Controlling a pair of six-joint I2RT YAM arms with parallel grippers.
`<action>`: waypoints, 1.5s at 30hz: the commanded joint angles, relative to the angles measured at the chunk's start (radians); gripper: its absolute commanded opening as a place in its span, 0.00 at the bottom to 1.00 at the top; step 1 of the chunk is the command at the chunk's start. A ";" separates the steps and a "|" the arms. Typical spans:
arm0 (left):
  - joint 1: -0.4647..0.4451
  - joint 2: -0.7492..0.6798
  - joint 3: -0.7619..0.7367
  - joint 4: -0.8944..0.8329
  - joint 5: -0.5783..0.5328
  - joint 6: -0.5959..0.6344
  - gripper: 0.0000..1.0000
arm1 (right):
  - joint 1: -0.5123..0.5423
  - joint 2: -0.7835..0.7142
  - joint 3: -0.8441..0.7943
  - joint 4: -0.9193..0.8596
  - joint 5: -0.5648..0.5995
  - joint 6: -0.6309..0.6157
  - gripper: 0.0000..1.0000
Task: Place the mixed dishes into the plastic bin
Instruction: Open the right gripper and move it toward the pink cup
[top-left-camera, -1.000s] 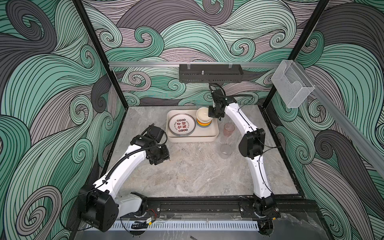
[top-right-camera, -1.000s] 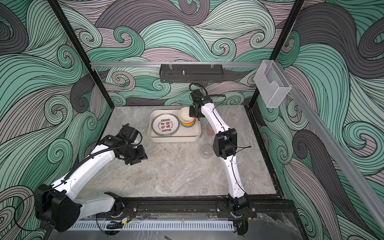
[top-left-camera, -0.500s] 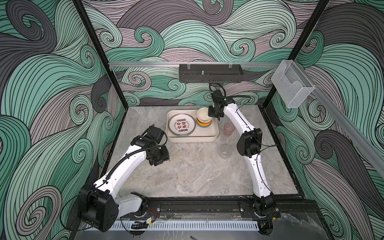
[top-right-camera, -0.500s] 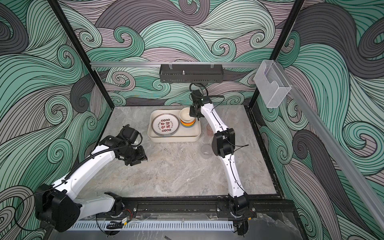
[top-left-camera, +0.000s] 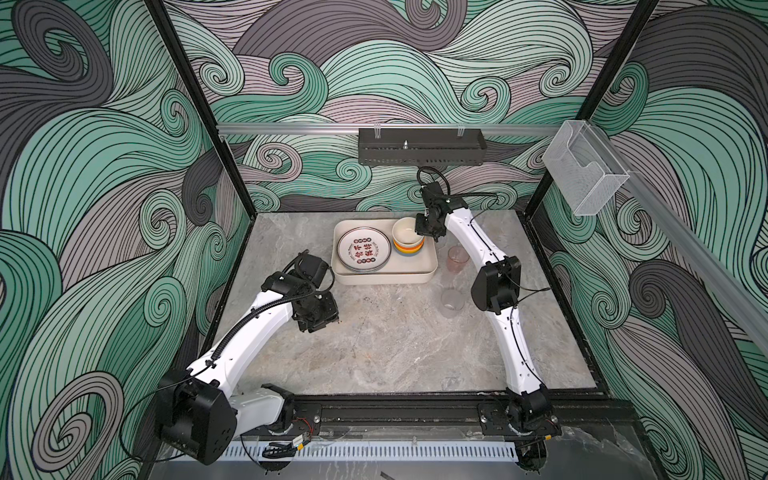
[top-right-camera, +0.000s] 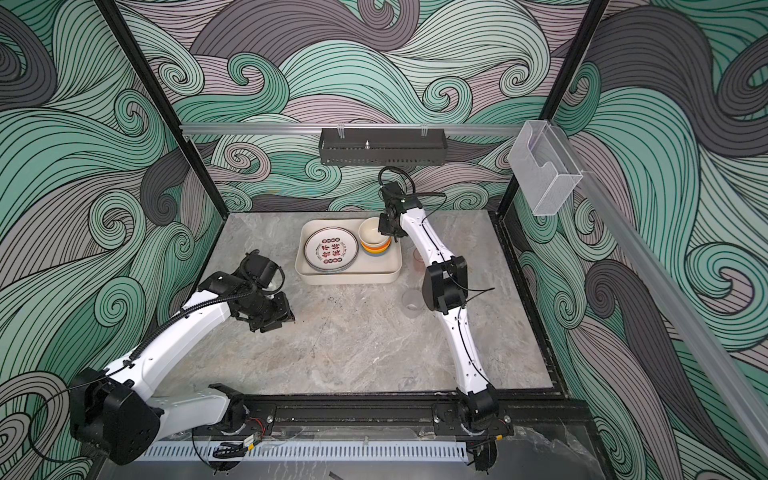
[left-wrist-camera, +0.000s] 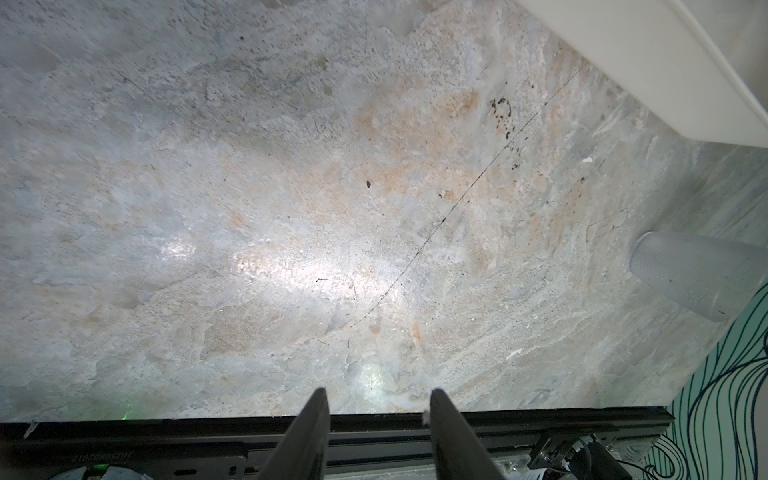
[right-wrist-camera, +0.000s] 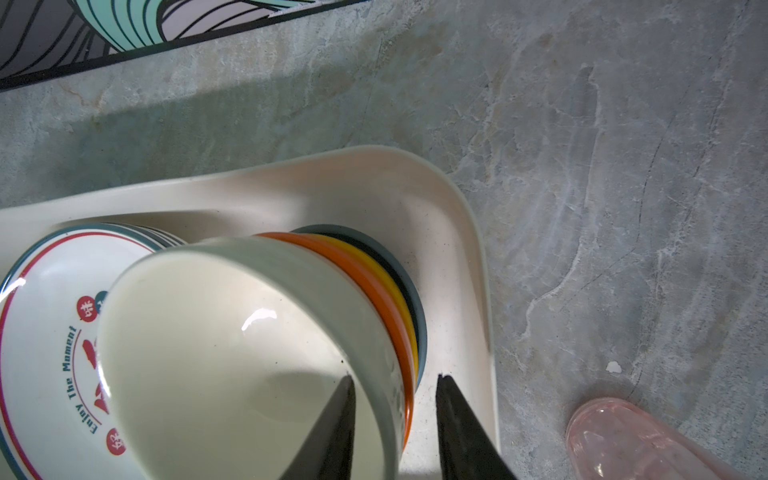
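Observation:
The cream plastic bin (top-left-camera: 384, 280) (top-right-camera: 345, 279) (right-wrist-camera: 478, 249) holds a stack of white plates (top-left-camera: 364, 250) (right-wrist-camera: 45, 332) with red characters. Beside them stands a stack of bowls, cream bowl (top-left-camera: 405, 233) (right-wrist-camera: 216, 353) on top of orange, yellow and blue ones. My right gripper (top-left-camera: 419, 230) (right-wrist-camera: 395, 376) is open and straddles the cream bowl's rim, one finger inside and one apart from its outer wall. A pink cup (top-left-camera: 457, 258) (right-wrist-camera: 636, 440) and a clear cup (top-left-camera: 452, 302) (left-wrist-camera: 698, 278) stand on the table right of the bin. My left gripper (top-left-camera: 328, 320) (left-wrist-camera: 376, 392) hangs open and empty over bare table.
A black perforated tray (top-left-camera: 422, 151) hangs on the back rail, and a white wire-mesh basket hangs on the right rail. The right arm's elbow (top-left-camera: 494, 286) hovers close beside both cups. A black rail (top-left-camera: 395, 409) runs along the table's front edge.
The right gripper's jaws have parted from the cream bowl's rim, leaving the bowl on the stack. Its elbow shifted slightly. The left arm has not moved.

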 joint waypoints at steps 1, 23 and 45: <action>0.008 -0.002 0.016 -0.011 0.006 -0.007 0.44 | -0.005 -0.068 -0.013 -0.016 0.006 -0.010 0.36; 0.009 -0.022 0.028 0.273 0.324 0.105 0.58 | -0.013 -0.725 -0.797 0.166 0.051 -0.019 0.45; -0.165 0.041 0.048 0.428 0.337 0.125 0.60 | -0.214 -0.979 -1.371 0.352 -0.198 0.111 0.48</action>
